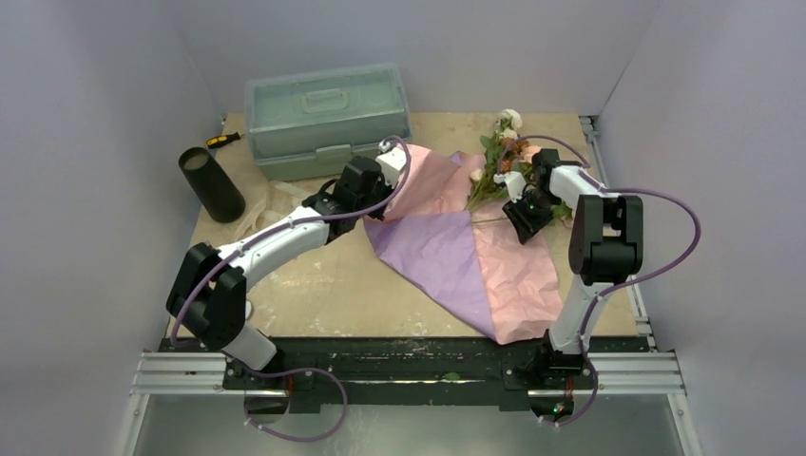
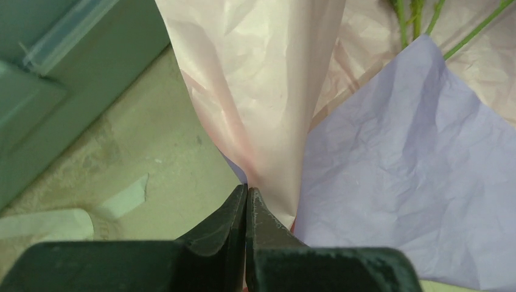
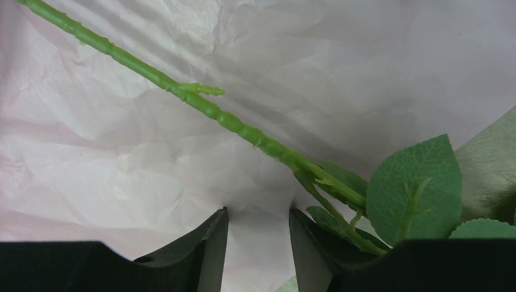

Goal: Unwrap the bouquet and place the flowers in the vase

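The bouquet's wrapping paper (image 1: 456, 256) lies spread out, purple in the middle and pink around it. My left gripper (image 1: 397, 169) is shut on the paper's pink edge (image 2: 261, 91), which rises in a fold from the jaw tips (image 2: 246, 190). The flowers (image 1: 499, 157) lie on the paper's far end, blooms pointing away. My right gripper (image 1: 521, 223) stands open beside their stems, fingertips down on the pink paper (image 3: 258, 210). A green stem (image 3: 201, 100) runs just beyond the tips and leaves (image 3: 414, 188) sit to the right. The black vase (image 1: 211, 183) stands at the far left.
A pale green toolbox (image 1: 328, 119) sits at the back, close behind the left gripper; its side shows in the left wrist view (image 2: 55, 91). A yellow-handled screwdriver (image 1: 223, 141) lies beside it. Beige ribbon (image 1: 271, 204) lies loose on the table near the vase.
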